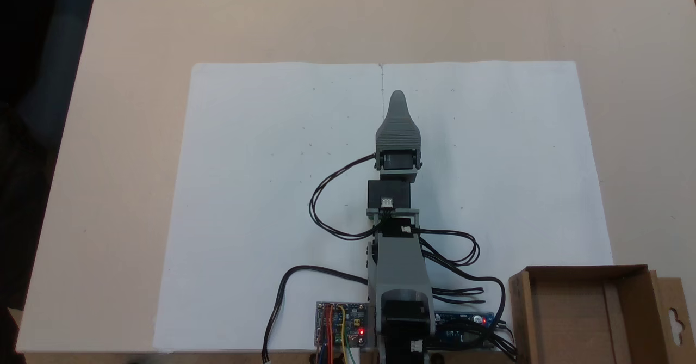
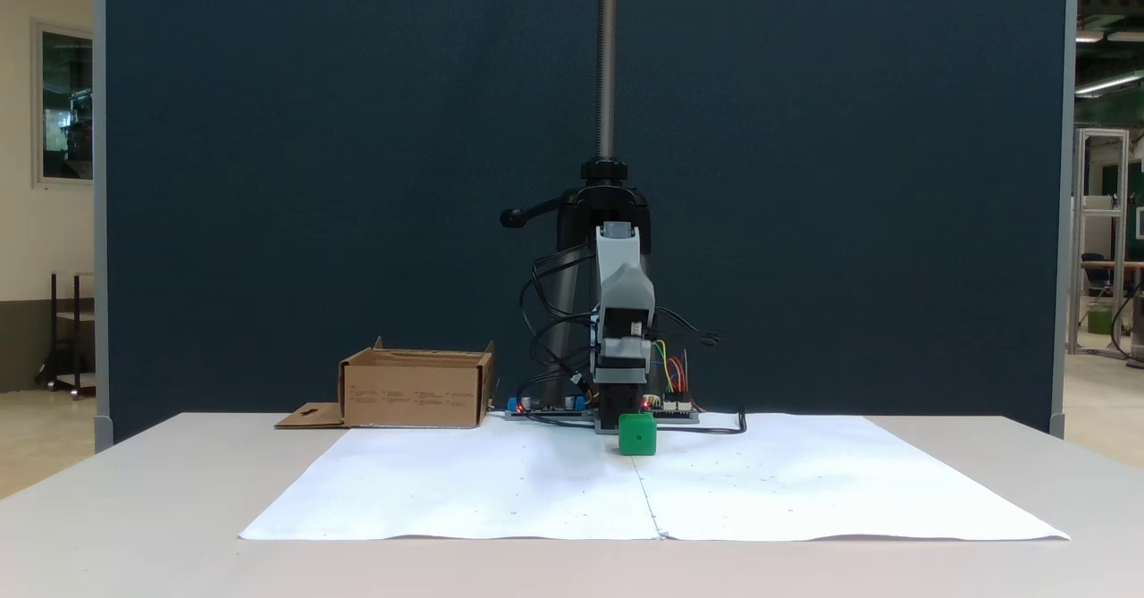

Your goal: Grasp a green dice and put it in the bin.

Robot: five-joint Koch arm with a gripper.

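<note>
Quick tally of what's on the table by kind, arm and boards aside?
Green dice: 1
Cardboard bin: 1
White paper sheets: 2, side by side
Total: 4

Lab hall, blue partition (image 2: 357, 133), aluminium frames (image 2: 1099, 223)
</note>
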